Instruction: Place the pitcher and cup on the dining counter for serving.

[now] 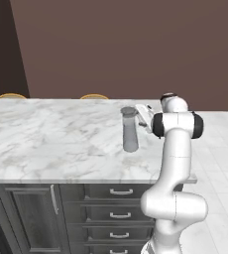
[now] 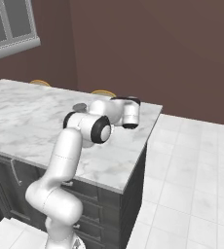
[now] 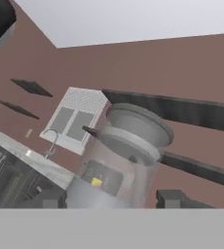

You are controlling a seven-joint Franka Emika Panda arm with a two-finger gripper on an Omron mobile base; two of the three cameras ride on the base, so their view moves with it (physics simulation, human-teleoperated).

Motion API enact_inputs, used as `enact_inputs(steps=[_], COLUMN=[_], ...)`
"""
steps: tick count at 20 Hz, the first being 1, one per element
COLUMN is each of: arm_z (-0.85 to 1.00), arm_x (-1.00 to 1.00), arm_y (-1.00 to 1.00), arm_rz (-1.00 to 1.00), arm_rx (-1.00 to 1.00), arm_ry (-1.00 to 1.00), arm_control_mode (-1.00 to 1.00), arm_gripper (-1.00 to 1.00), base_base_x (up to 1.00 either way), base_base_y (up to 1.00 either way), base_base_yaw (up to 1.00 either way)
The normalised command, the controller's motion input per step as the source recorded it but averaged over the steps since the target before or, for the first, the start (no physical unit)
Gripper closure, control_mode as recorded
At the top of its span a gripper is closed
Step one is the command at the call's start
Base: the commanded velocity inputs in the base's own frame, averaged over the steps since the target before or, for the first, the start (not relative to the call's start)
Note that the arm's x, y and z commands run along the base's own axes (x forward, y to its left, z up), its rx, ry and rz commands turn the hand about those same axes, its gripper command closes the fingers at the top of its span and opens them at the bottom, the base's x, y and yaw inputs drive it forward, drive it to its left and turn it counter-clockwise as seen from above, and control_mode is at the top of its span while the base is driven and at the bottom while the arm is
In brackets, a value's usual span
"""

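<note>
Pitcher (image 1: 130,130) tilted, cap leaning left, on dining counter (image 1: 46,144), toward its right end; tall and slim, so likely to tip or skid toward the edge if clipped at the cap by a careless sideways pull-back. Gripper (image 1: 144,118) just right of the cap, fingertips (image 3: 175,197) spread to either side of the body, apparently clear of it. Arm up from lower right, elbow bent, hand turned sideways toward the pitcher.

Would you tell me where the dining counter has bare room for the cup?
The dining counter is bare marble left of the pitcher, back to the stools. It is crowded at its right end, around the pitcher and the gripper.
</note>
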Motion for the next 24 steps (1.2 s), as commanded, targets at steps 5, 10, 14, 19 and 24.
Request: enact_inputs(steps=[5,10,14,19,24], arm_z=[0.0,0.0,0.14,0.43,0.59], arm_x=[-0.24,-0.4,-0.56,-0.78,-0.91], arm_y=[-0.51,-0.76,-0.77,-0.66,-0.42], arm_rz=[-0.03,-0.03,-0.11,-0.27,-0.41], arm_rx=[0.0,0.0,0.0,-0.01,-0.05], arm_ry=[0.0,0.02,0.09,0.15,0.17], arm_control_mode=[-1.0,-1.0,-1.0,-1.0,-1.0], arm_gripper=[-1.0,-1.0,-1.0,-1.0,-1.0], base_base_x=[0.0,0.0,0.0,0.0,0.0], base_base_y=[0.0,0.0,0.0,0.0,0.0], base_base_yaw=[0.0,0.0,0.0,0.0,0.0])
